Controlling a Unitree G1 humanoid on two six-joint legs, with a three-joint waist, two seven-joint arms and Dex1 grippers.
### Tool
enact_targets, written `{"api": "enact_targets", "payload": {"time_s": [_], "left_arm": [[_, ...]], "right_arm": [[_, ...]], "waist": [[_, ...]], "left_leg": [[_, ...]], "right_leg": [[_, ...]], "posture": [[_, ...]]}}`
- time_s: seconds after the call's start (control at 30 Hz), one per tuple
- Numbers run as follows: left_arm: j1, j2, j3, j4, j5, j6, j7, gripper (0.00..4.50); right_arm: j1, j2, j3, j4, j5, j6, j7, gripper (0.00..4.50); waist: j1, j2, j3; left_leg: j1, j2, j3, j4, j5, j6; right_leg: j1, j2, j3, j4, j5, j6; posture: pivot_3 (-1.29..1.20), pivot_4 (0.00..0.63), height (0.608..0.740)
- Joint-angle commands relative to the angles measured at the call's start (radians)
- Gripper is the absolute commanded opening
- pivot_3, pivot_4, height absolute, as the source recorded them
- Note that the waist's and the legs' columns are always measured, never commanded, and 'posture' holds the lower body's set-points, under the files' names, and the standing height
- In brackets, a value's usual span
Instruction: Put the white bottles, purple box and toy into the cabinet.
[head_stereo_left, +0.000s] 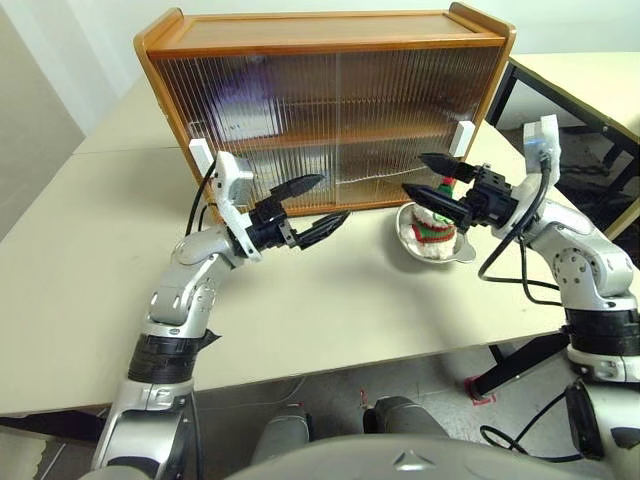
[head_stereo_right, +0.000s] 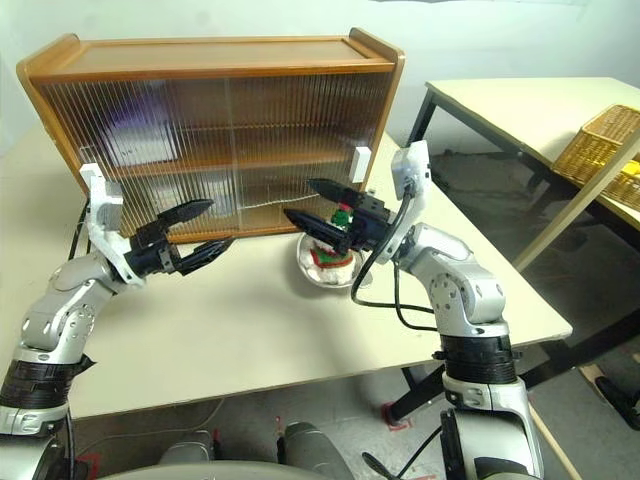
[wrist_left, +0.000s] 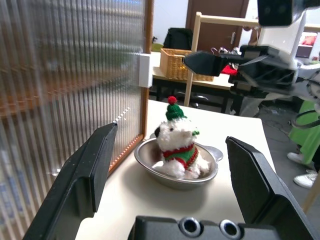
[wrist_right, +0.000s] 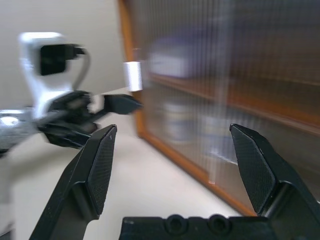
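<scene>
Left wrist view: white plush toy (wrist_left: 176, 149), red-green scarf, in metal bowl (wrist_left: 150, 165); both hands wide open, empty.

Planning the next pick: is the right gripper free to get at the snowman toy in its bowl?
Probably yes. The right gripper hangs open just above the toy, which sits uncovered in the bowl in front of the cabinet; nothing lies between them.

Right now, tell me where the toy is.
The toy sits in a metal bowl on the table, right of centre in the left eye view, just before the cabinet's right end, under the open right gripper.
</scene>
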Motion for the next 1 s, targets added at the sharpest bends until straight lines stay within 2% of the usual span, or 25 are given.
{"api": "enact_targets", "payload": {"time_s": [0.03, 0.17, 0.47, 0.77, 1.0], "left_arm": [[0.014, 0.016, 0.02, 0.013, -0.005, 0.001, -0.009, 4.47], [0.014, 0.013, 0.032, 0.013, -0.012, 0.001, -0.005, 4.5], [0.018, 0.018, 0.05, 0.021, -0.017, -0.002, -0.013, 4.5], [0.028, 0.019, 0.059, 0.012, -0.022, -0.002, -0.007, 4.5], [0.035, 0.023, 0.062, 0.008, -0.023, -0.005, -0.001, 4.5]], "right_arm": [[-0.014, -0.003, -0.028, 0.105, -0.07, -0.075, -0.028, 4.5], [-0.023, -0.002, -0.037, 0.19, -0.122, -0.136, -0.054, 3.58], [-0.097, 0.005, -0.051, 0.367, -0.239, -0.242, -0.166, 0.05], [-0.205, -0.003, -0.059, 0.547, -0.348, -0.32, -0.303, 0.02], [-0.252, -0.005, -0.063, 0.633, -0.387, -0.342, -0.353, 0.02]], "waist": [[0.0, 0.0, 0.0], [0.0, 0.001, 0.0], [0.0, 0.003, 0.0], [0.0, 0.004, 0.0], [0.0, 0.004, 0.0]], "left_leg": [[0.0, 0.0, 0.0, 0.0, 0.0, 0.0], [0.0, 0.0, 0.0, -0.001, 0.0, 0.0], [0.0, 0.001, 0.0, -0.003, 0.0, 0.001], [0.001, 0.001, 0.0, -0.006, 0.001, 0.002], [0.001, 0.001, 0.0, -0.009, 0.001, 0.003]], "right_leg": [[0.0, 0.0, 0.0, 0.0, 0.0, 0.0], [-0.001, 0.0, 0.001, 0.0, 0.001, -0.001], [-0.003, 0.0, 0.001, 0.0, 0.002, -0.003], [-0.004, 0.0, 0.001, 0.0, 0.004, -0.004], [-0.006, 0.0, 0.002, 0.0, 0.007, -0.008]], "posture": [[-0.14, 0.0, 0.74], [-0.14, 0.0, 0.74], [-0.14, 0.0, 0.74], [-0.13, 0.0, 0.74], [-0.12, 0.0, 0.74]]}}
